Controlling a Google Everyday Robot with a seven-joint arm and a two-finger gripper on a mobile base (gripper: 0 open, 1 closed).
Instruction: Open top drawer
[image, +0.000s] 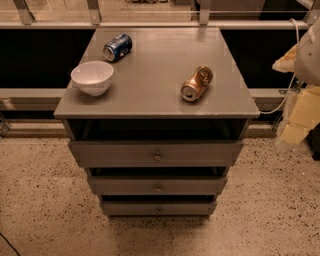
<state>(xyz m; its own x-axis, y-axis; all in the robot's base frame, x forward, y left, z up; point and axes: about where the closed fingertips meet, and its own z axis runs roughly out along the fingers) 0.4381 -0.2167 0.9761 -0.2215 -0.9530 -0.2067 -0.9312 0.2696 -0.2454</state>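
1. Gripper (295, 120) – a pale shape at the right edge of the view, partly cut off, hanging beside the bench and higher than its top surface. It is well apart from every drawer front.
2. Whether it is released or clenched – released, fully open. It is not touching the bench or the cans.
3. Bench (150, 75): a grey cabinet seen from above and in front, with a flat top and three drawers stacked below.
4. Top drawer (115, 154): directly under the bench top, with the widest front of the three. Its small round knob (157, 157) sits at the centre. A dark band shows between the bench top's edge and the upper edge of this front. Nothing is touching the knob.
5. Middle drawer (125, 186) and bottom drawer (130, 208) sit below, each front looking narrower than the one above, each with its own centre knob. Dark strips separate them.
6. On the bench top: a white bowl (92, 77) stands upright near the left edge. A blue can (117, 47) lies on its side behind the bowl, towards the back. A copper-coloured can (196, 83), dented, lies on its side towards the right front. All three are apart from each other.
7. Speckled floor (40, 200) around the base.
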